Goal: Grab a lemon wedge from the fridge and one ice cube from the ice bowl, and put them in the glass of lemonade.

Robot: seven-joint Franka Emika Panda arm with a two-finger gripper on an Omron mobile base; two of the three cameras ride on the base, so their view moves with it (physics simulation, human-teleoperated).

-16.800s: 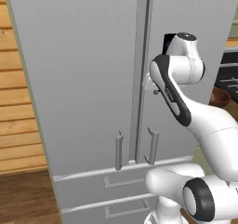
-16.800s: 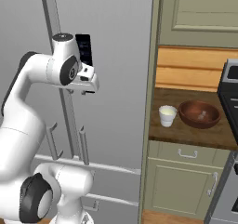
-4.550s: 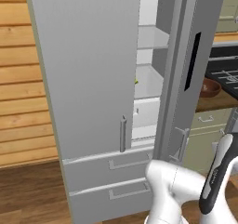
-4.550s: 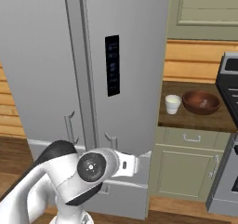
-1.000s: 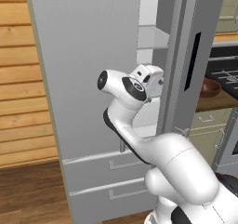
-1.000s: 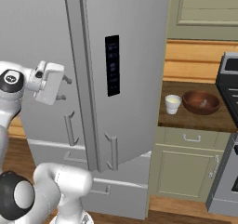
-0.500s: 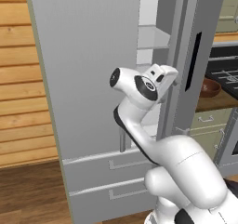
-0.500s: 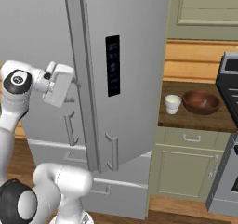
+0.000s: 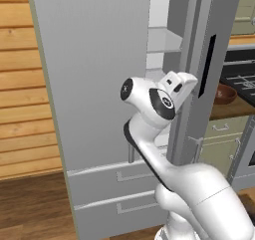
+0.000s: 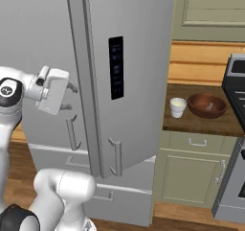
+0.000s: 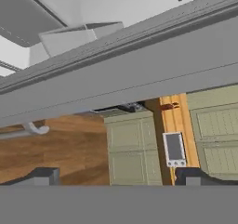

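The fridge [image 9: 94,74] stands with its right door swung wide; grey shelves [image 9: 164,40] show in the gap. My gripper [image 10: 71,97] is open and empty, held at mid height just before that gap, beside the right door's edge [image 11: 121,74]. In the hand view its two fingertips [image 11: 44,175] stand far apart. The lemon wedge is hidden. On the wooden counter right of the fridge sit the glass of lemonade [image 10: 178,106] and, next to it, the reddish-brown ice bowl [image 10: 206,105], also seen past the door as the ice bowl [image 9: 225,93].
The right fridge door [image 10: 139,57] carries a black panel [image 10: 116,67] and stands well open. A stove [image 10: 237,96] borders the counter on the right. Green cabinets [image 10: 191,172] sit below it, fridge drawers [image 9: 119,189] low down, wooden floor [image 9: 30,204] at left.
My arm has barely moved, keeping the hand at the fridge opening. The jaws stayed open.
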